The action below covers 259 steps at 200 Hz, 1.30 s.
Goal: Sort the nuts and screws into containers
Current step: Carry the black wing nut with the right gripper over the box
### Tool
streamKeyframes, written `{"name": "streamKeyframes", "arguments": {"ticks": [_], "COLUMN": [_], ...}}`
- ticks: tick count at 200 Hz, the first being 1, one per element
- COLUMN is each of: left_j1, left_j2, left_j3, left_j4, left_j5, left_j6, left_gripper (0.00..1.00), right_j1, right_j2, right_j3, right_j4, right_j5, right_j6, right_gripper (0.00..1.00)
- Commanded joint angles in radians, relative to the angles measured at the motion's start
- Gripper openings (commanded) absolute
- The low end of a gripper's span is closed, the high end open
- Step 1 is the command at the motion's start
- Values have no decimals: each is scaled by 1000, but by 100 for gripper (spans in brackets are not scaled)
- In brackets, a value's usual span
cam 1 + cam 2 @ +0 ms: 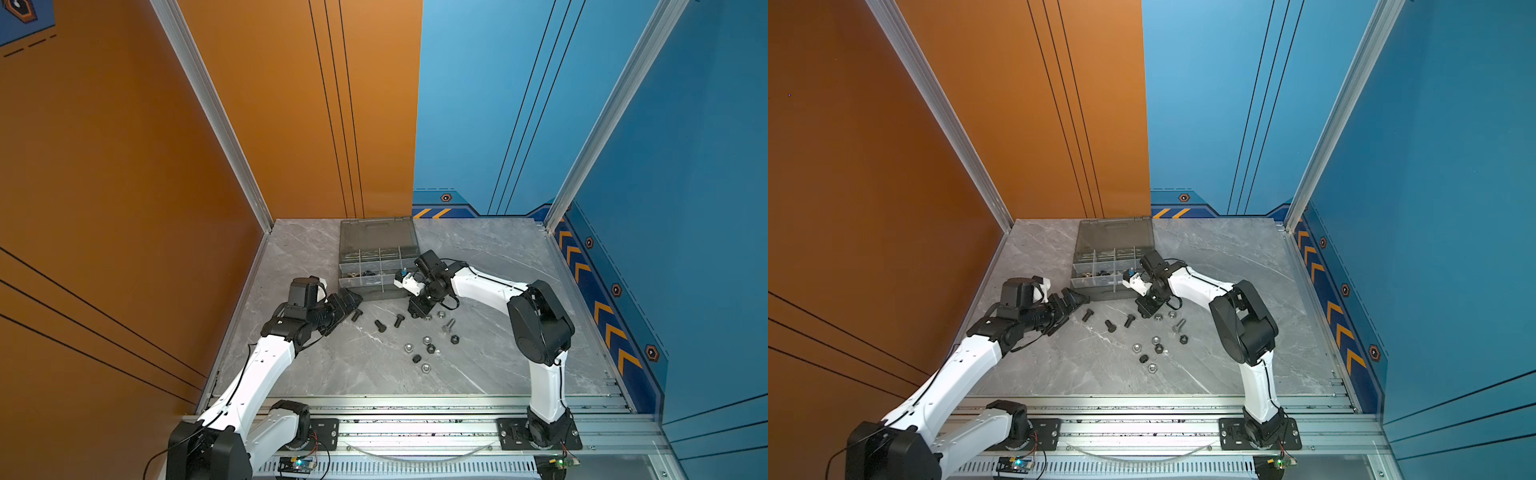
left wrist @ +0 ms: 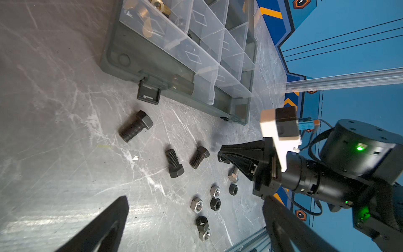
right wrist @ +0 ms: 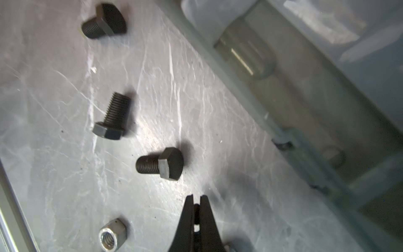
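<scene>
The left gripper (image 1: 1073,312) hangs well above the grey marble counter (image 1: 1059,365), jaws spread wide, one jaw almost at the near corner of the dark grey organiser case (image 1: 1100,296); three black bolts (image 1: 1110,326) lie in a loose row between these jaws and the right gripper (image 1: 1144,314). The right gripper's jaws are closed, tipped down at the counter just in front of the case, with two silver nuts (image 1: 1158,317) just beside them and a silver bolt (image 1: 1179,325) slightly further out. Black and silver nuts (image 1: 1158,348) lie scattered on the side of those jaws away from the case.
</scene>
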Motion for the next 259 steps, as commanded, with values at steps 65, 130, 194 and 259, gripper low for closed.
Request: {"name": "streamKeyframes", "arguments": {"ticks": [65, 130, 194, 259], "left_j1": [-1, 6, 13, 23], "left_j2": [4, 6, 12, 12], "left_j3": [4, 5, -3, -7], "left_j4": [4, 10, 20, 16], "left_j5": [6, 12, 15, 14], "left_j6": [5, 12, 10, 13], "left_gripper": [98, 98, 98, 98], "right_j1": [2, -11, 5, 25], "right_j2": [-36, 135, 330, 356], "right_j3": [148, 186, 319, 333], "right_j4": [388, 804, 854, 774], "right_j5": [-93, 9, 33, 34], "right_j6": [235, 484, 555, 505], "right_gripper": [0, 0, 0, 0]}}
